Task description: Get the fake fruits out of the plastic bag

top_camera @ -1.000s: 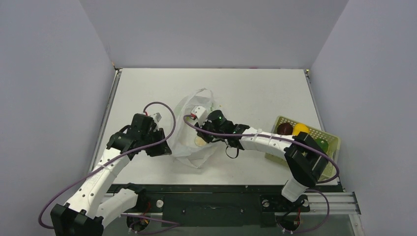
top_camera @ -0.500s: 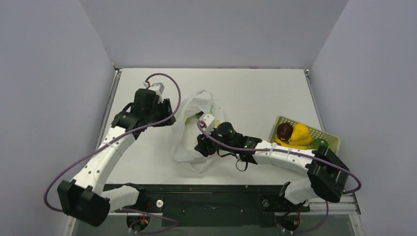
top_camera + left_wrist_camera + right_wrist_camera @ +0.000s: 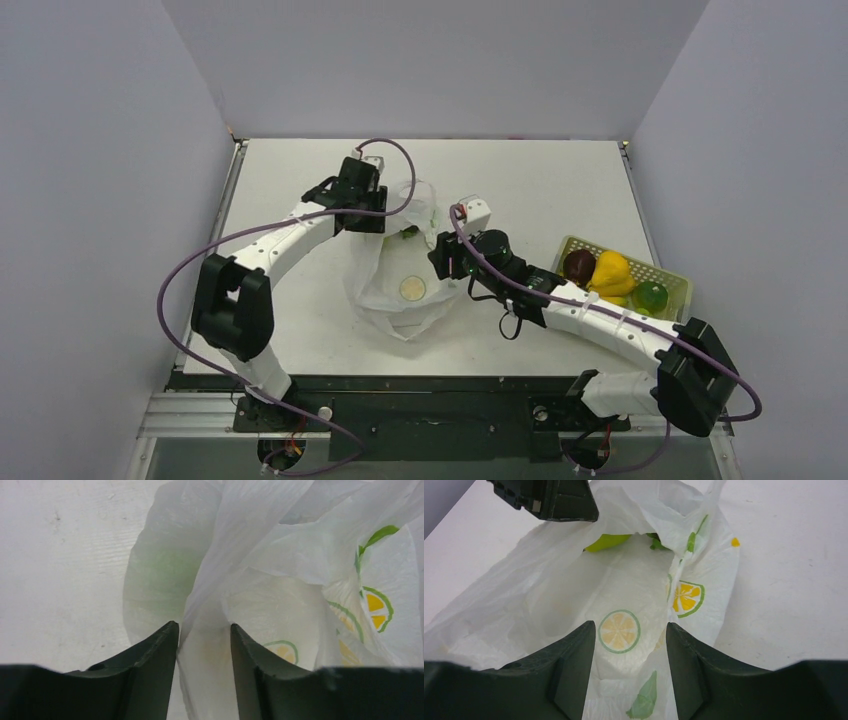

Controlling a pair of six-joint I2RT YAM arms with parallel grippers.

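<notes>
A white worktop (image 3: 300, 330) sat boxed in by plain pale lavender-grey walls (image 3: 100, 150) on three sides, evenly lit, with a black base and aluminium rail (image 3: 690, 408) along its near edge.

We're seeing the left gripper (image 3: 385, 215) sitting at the plastic bag's (image 3: 398, 285) far edge, right gripper (image 3: 438, 262) beside it; fruits lying in basket (image 3: 668, 281) at right.
</notes>
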